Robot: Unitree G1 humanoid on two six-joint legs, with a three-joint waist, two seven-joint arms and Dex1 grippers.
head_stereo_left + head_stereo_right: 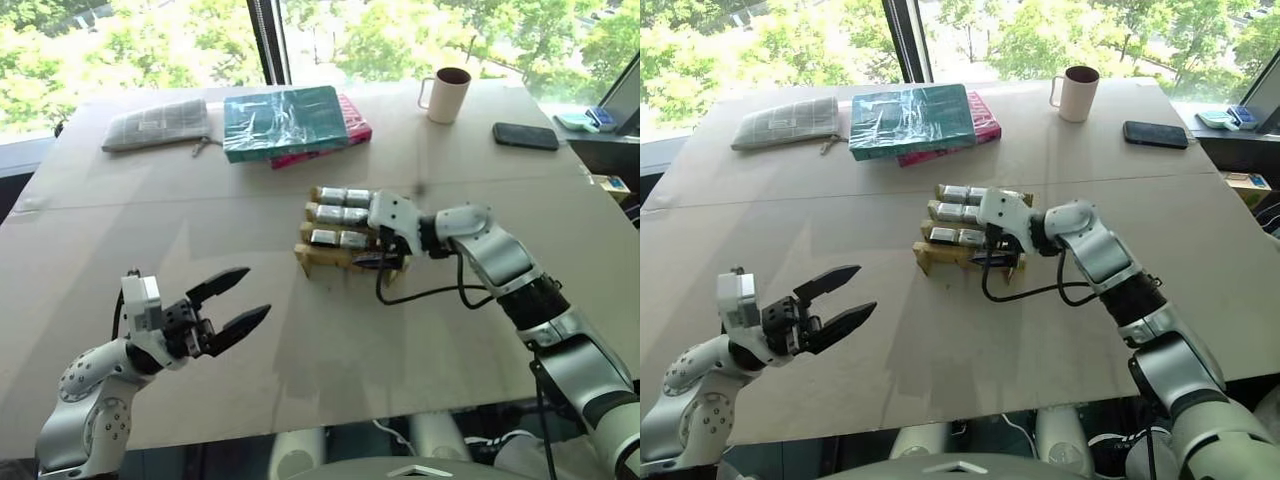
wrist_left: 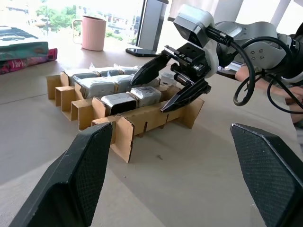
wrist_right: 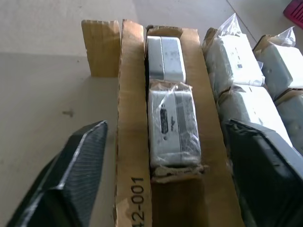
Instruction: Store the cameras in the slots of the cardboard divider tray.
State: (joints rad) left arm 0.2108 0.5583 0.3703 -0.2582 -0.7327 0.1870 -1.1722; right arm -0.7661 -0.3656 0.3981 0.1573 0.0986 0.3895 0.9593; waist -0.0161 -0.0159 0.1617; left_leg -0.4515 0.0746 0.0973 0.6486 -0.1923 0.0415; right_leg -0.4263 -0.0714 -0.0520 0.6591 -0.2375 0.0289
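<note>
**Operator:** Report the right pincer.

**Inspector:** The right pincer (image 2: 176, 81) hangs over the near end of the cardboard divider tray (image 1: 325, 258), which sits mid-bench (image 1: 300, 340). Its two black fingers (image 2: 150, 70) are spread wide apart and grip nothing. In the right wrist view, a plastic-wrapped silver-grey camera (image 3: 173, 127) lies in the tray row directly between the spread fingers, with a second silver-grey camera (image 3: 164, 58) in the same row just beyond it. Whether a fingertip touches the cardboard cannot be told.

**Operator:** Other cameras?

**Inspector:** More wrapped cameras (image 3: 234, 59) fill the neighbouring rows to one side of that pincer. The outermost cardboard row on its other side holds nothing.

**Operator:** Left pincer?

**Inspector:** The left pincer (image 1: 232, 303) hovers above bare bench, well apart from the tray, pointing toward it. Its fingers (image 1: 218, 283) are spread wide and carry nothing.

**Operator:** Surroundings?

**Inspector:** Beyond the tray from both pincers lie a teal wrapped book (image 1: 284, 120) on a pink book (image 1: 352, 135), a grey pouch (image 1: 157, 124), a mug (image 1: 447, 94) and a black phone (image 1: 525, 136).
</note>
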